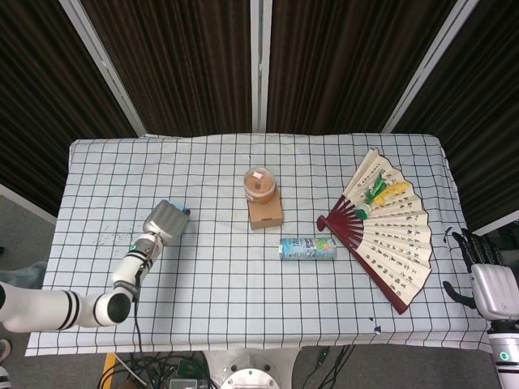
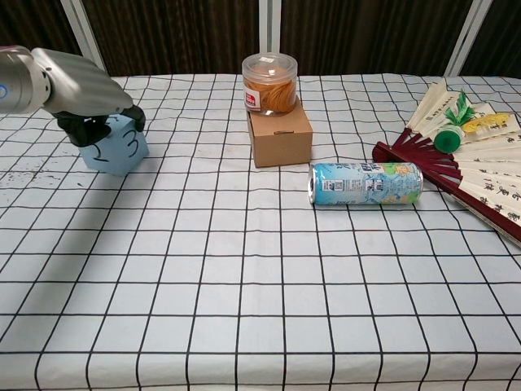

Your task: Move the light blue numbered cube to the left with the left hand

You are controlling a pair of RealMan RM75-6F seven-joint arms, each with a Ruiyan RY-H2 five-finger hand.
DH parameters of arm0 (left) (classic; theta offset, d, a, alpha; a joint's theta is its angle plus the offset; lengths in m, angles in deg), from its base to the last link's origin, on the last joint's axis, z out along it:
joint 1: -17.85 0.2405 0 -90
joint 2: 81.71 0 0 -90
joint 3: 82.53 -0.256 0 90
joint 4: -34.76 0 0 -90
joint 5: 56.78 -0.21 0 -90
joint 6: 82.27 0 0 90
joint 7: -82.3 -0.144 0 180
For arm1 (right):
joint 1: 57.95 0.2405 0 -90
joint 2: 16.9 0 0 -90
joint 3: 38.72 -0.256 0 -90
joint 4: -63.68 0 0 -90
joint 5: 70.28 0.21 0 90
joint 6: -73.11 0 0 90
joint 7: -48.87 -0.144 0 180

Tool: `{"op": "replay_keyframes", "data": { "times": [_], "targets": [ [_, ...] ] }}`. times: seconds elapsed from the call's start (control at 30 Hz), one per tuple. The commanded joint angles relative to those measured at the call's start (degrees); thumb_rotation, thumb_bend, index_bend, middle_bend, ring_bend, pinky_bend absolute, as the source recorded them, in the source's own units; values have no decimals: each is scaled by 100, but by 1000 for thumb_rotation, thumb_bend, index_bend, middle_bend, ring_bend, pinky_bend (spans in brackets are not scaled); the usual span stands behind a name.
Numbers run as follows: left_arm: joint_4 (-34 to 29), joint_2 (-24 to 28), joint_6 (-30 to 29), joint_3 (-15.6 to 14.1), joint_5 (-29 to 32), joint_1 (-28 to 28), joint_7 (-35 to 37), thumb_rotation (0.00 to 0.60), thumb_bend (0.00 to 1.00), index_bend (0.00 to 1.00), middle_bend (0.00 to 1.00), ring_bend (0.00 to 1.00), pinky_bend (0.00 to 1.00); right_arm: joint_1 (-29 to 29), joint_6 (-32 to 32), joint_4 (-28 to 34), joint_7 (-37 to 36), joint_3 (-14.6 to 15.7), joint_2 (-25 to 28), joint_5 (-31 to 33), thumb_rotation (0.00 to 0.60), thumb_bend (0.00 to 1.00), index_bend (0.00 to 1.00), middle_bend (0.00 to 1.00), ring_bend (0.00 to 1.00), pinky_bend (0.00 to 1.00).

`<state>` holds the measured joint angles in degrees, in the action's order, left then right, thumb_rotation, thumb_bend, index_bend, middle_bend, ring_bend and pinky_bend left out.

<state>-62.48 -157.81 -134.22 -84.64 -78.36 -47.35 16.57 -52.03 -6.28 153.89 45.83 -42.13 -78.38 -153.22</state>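
Observation:
The light blue numbered cube (image 2: 116,149) stands at the left of the checked table, showing a 2 and a 3 in the chest view. My left hand (image 2: 81,94) lies over its top and grips it, with dark fingers curled down its sides. In the head view the left hand (image 1: 165,220) covers most of the cube, so only a bit of blue shows there. My right hand (image 1: 491,285) hangs off the table's right edge, fingers apart, holding nothing.
A brown cardboard box (image 2: 279,135) topped by a clear jar of snacks (image 2: 269,83) stands mid-table. A drinks can (image 2: 365,182) lies on its side to the box's right. An open paper fan (image 2: 467,155) with a small green bottle (image 2: 448,137) covers the right.

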Motion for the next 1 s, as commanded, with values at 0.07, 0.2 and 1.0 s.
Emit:
{"op": "replay_keyframes", "data": {
  "times": [0.07,0.2,1.0],
  "targets": [
    [251,-28,129,-68,238,-164,84,600,669,188,858,900,932,-2,3,9,15,-7,0,23,600,202,0,0,0,0],
    [450,-48,197,-109,351,-277,150,600,669,188,859,900,931,14,33,34,60,-6,-8,32,600,202,0,0,0,0],
    [1348,-53,556,-614,1727,-661,208,600,678,222,860,902,932,6,5,119,158,-1,1,24,600,202,0,0,0,0]
  ]
}}
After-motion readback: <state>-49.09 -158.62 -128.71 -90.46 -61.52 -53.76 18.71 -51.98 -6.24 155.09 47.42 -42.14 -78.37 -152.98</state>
